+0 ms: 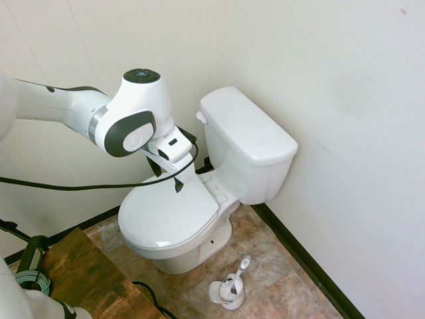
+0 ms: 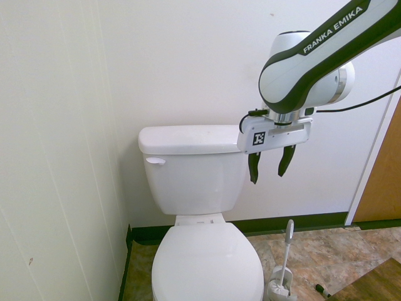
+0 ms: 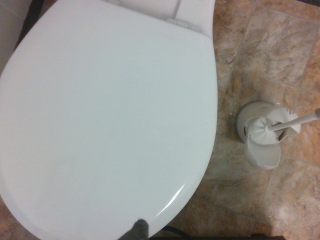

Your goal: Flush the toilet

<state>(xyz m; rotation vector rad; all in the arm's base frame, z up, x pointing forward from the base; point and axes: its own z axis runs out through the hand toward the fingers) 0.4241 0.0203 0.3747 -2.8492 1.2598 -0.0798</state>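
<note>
The gripper [image 2: 270, 165] hangs pointing straight down with its two dark fingers [image 2: 254, 168] spread well apart, nothing between them and nothing touching them. It hovers in the air above the closed seat lid [image 1: 166, 216], off to the side of the tank [image 2: 194, 179] rather than over it. The toilet [image 1: 199, 199] stands in the corner of the room, its tank backed against one pale wall and close beside another. The small white flush lever [image 2: 155, 161] sits on the tank's front near the top corner on the wall side, well apart from the gripper. The lid is down, glossy and bare. On the mottled brown tile floor [image 1: 279, 266] just beside the bowl stands a white toilet brush [image 1: 232, 286] in its holder, leaning a little. A dark baseboard [image 1: 302, 256] runs along the foot of the walls, and what looks like a wooden door [image 2: 382, 175] shows at one edge, though only a sliver is visible.
</note>
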